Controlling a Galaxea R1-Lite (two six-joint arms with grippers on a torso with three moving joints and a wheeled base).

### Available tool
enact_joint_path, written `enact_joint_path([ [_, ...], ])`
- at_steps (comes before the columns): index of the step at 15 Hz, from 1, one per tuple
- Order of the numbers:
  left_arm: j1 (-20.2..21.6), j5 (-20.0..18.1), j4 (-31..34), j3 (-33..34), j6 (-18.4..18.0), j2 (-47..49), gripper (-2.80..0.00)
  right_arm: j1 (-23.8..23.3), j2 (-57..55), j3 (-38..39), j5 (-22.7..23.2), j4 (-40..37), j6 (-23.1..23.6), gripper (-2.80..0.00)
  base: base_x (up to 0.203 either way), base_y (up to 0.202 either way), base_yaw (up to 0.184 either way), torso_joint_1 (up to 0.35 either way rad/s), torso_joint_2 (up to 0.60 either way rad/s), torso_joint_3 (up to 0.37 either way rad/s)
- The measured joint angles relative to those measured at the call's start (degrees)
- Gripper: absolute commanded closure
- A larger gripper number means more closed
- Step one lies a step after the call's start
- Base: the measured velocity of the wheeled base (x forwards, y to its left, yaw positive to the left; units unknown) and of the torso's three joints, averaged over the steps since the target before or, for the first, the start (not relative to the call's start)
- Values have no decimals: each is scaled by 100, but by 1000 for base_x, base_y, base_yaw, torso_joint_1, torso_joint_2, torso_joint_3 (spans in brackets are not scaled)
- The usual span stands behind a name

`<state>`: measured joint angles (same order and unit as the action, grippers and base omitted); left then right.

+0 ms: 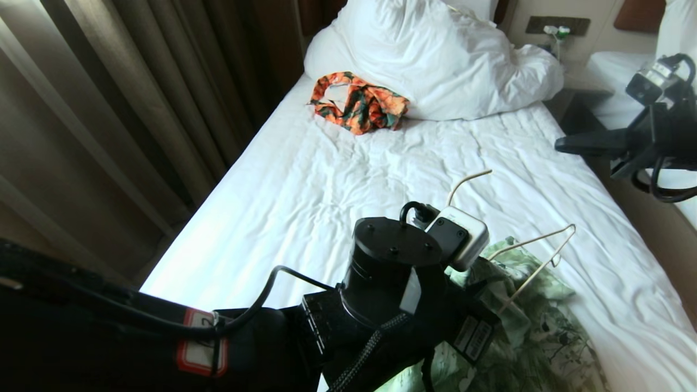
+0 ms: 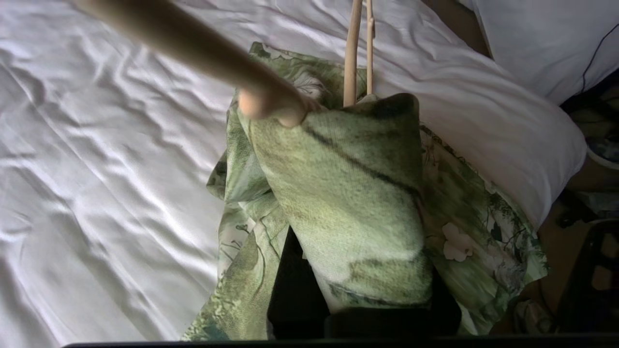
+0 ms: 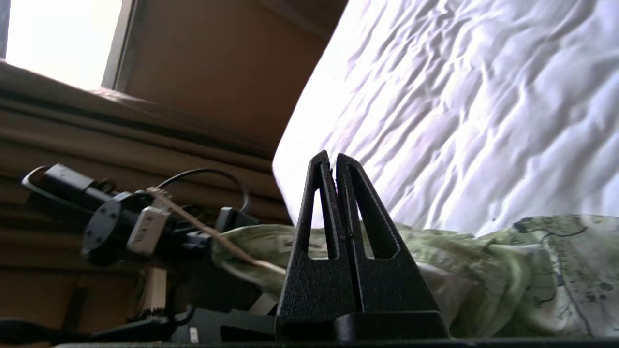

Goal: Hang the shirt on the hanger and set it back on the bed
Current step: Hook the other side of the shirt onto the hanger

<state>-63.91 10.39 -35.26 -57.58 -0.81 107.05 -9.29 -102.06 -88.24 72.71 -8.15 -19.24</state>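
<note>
My left gripper (image 2: 358, 290) is working low over the near end of the bed (image 1: 337, 179), and its jaws are clamping a thick fold of the shirt (image 2: 353, 203). The cloth is wrapping right over them, so I am judging the grip partly from how the fabric bunches there. The hanger (image 1: 536, 261) is sitting just beyond those jaws, half inside the shirt, one bare shoulder sticking out and away from them, its hook (image 1: 468, 182) pointing up the bed toward the pillow (image 1: 435, 60).

My right gripper (image 3: 338, 203) is hanging off to the right, well clear of the cloth, jaws pressed together on nothing.

The hanger's long axis is running roughly along the line between my two arms, its free end toward the right one, so that arm looks better placed to pull shirt over it.

An orange garment (image 1: 359, 103) is lying far up the bed.
</note>
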Motion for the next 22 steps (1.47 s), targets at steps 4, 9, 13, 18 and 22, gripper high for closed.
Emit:
enact_joint_path([
  [4,-174,-13,-5,201,199,-182,0,259,-573,-38,-474,317,88,0,0,0,0,0,0,0],
  [9,-502,-29,-31,323,405,69,0,706,-824,-96,-823,-102,-30,0,0,0,0,0,0,0],
  [13,-668,-24,-92,249,387,576,0,1278,-1052,-149,-1852,-410,99,0,0,0,0,0,0,0],
  [18,-767,-20,-104,218,389,975,0,1640,-1420,-646,-2888,-2034,1419,0,0,0,0,0,0,0],
  [22,-831,-2,-140,185,376,1137,0,1722,-1581,-845,-3180,-3441,2979,0,0,0,0,0,0,0],
])
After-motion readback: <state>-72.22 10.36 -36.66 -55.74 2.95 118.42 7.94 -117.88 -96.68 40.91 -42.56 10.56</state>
